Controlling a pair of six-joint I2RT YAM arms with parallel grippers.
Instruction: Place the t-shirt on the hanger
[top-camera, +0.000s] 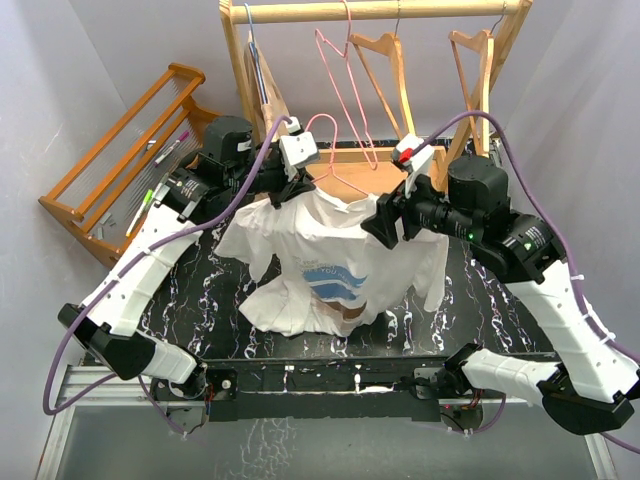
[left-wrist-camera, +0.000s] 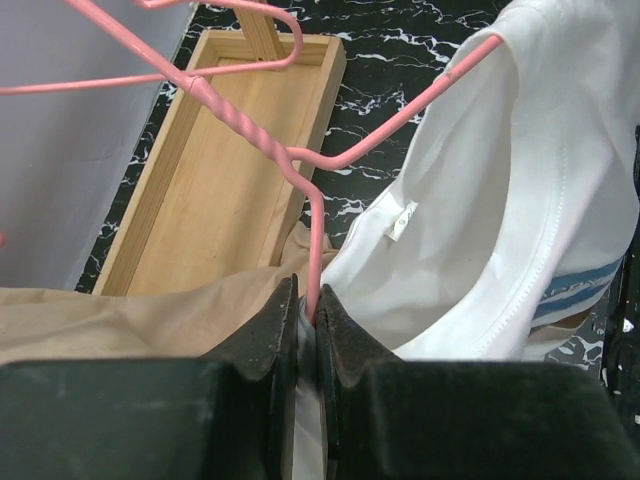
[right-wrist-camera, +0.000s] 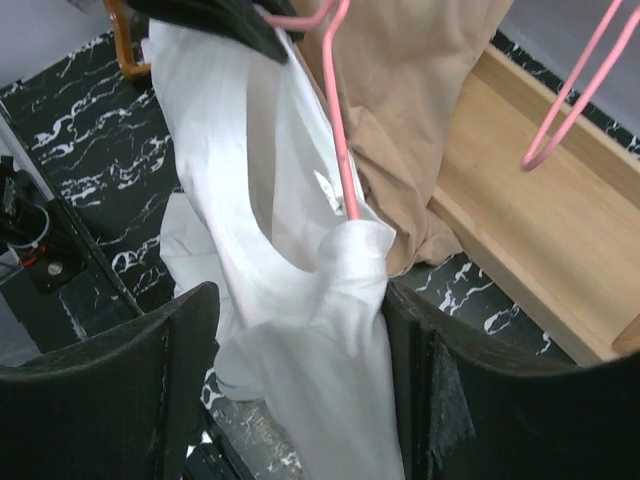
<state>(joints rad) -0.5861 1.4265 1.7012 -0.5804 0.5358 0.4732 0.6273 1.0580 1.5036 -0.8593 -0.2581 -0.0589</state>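
- Two arms rise from the bottom edge of the top view over a black marbled table (top-camera: 200, 310), one up the left side of the frame and one up the right.
- The t-shirt (top-camera: 330, 270) hangs in the middle of that view with its blue print facing the camera. Its hem is bunched on the table and its collar end is held up between the two tools.
- The right gripper (top-camera: 385, 225) sits just right of centre and is spread wide. In its wrist view the fingers (right-wrist-camera: 190, 350) stand on either side of a shirt shoulder, with cloth in the gap; whether they touch it I cannot tell.
- The left gripper (top-camera: 288, 188) is up and left of centre, pressed together. At the bottom centre of its wrist view it pinches the pink wire along with a fold of white cloth.
- The hanger (left-wrist-camera: 245, 125) shows its twisted neck at the upper left of the left wrist view. One arm runs to the upper right and slips under the shirt's collar.
- A beige garment (left-wrist-camera: 130, 320) hangs behind the shirt, from a blue hanger on the wooden rail.
- Across the top of the top view, a wooden rail (top-camera: 380, 10) carries a second pink hanger (top-camera: 332, 65) and light-wood hangers (top-camera: 398, 85).
- An orange rack (top-camera: 120, 160) leans at the upper left.
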